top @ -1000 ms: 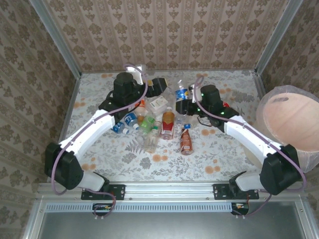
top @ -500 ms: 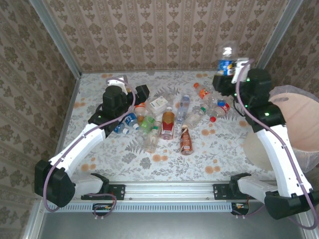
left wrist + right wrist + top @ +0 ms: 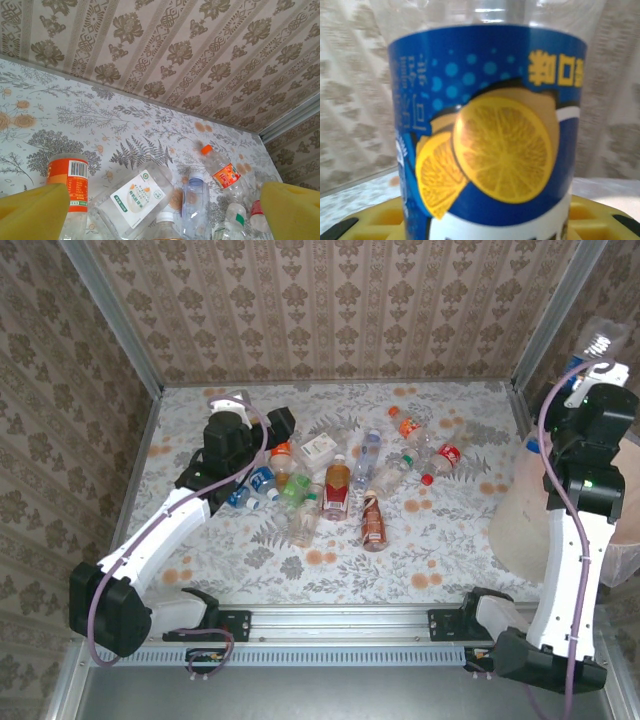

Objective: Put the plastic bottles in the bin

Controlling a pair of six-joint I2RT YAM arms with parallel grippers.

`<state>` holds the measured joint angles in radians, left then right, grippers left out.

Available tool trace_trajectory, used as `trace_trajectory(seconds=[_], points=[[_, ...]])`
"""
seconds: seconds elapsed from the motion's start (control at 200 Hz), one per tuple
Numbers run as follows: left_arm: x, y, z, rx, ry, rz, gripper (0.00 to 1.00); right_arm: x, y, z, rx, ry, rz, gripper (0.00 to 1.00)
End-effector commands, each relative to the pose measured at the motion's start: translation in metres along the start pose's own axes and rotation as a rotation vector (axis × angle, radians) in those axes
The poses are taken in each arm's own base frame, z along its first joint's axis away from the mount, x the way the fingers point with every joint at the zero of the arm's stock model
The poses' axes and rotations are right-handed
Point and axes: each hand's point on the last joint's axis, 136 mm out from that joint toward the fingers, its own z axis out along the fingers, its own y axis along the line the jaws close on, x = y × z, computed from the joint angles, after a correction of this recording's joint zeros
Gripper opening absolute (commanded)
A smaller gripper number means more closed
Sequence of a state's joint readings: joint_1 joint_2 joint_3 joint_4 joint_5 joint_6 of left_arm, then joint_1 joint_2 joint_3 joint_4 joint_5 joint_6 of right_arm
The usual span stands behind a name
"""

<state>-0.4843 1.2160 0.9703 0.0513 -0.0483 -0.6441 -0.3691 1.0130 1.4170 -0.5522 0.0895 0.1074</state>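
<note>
Your right gripper (image 3: pixel 588 368) has swung its clamped blue-labelled bottle (image 3: pixel 490 150) to the upper right, seemingly to drop it into the bin (image 3: pixel 515 510); your left gripper (image 3: pixel 161 212) hangs spread wide over the bottle pile (image 3: pixel 320 485).

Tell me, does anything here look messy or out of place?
Yes: small clear plastic bottles lie toppled in a jumble on the floral table. One blue-labelled bottle is held aloft by the right gripper.

Glossy clear plastic bottles (image 3: pixel 337 488); matt printed table (image 3: pixel 450 560) covering; matt yellow fingers (image 3: pixel 30 212).
</note>
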Motion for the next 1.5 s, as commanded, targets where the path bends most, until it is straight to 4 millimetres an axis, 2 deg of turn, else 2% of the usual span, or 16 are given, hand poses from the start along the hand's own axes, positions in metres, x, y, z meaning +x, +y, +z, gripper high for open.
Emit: trace_trajectory(seconds=[0.0,0.135,0.225,0.365,0.54,0.665,0.815,0.885,0.955,1.065,1.28,1.495], points=[[-0.004,0.0,-0.003,0.013,-0.008,-0.041,1.0,0.018,-0.043,-0.004,0.186,0.036,-0.025,0.47],[-0.004,0.002,0.001,0.007,0.003,-0.054,1.0,0.038,-0.076,-0.004,0.328,0.083,-0.05,0.48],[-0.001,0.003,0.006,0.002,0.017,-0.068,1.0,0.06,-0.087,0.0,0.366,0.146,-0.06,0.48],[0.002,0.003,0.013,-0.007,0.041,-0.093,1.0,0.098,-0.055,0.013,0.165,0.226,-0.038,0.52],[0.004,0.007,0.015,-0.031,0.057,-0.103,1.0,0.125,-0.025,0.025,-0.021,0.262,0.0,0.52],[0.003,0.013,0.013,-0.064,0.043,-0.109,1.0,0.116,-0.003,0.031,-0.154,0.193,0.002,0.53],[0.003,0.019,0.011,-0.088,0.026,-0.118,1.0,0.113,0.01,0.032,-0.238,0.142,-0.002,0.56],[0.003,0.022,0.01,-0.101,0.021,-0.115,1.0,0.114,0.016,0.031,-0.272,0.135,0.0,0.61],[0.002,0.023,0.008,-0.109,0.015,-0.11,1.0,0.116,0.018,0.031,-0.286,0.134,0.012,0.73],[0.003,0.026,0.008,-0.116,0.014,-0.108,1.0,0.117,0.023,0.028,-0.314,0.126,0.026,0.82],[0.005,0.027,0.008,-0.119,0.018,-0.106,1.0,0.11,0.026,0.023,-0.335,0.087,0.028,0.88],[0.007,0.034,0.005,-0.156,0.02,-0.112,1.0,0.09,0.023,0.013,-0.31,0.011,0.057,0.92]])
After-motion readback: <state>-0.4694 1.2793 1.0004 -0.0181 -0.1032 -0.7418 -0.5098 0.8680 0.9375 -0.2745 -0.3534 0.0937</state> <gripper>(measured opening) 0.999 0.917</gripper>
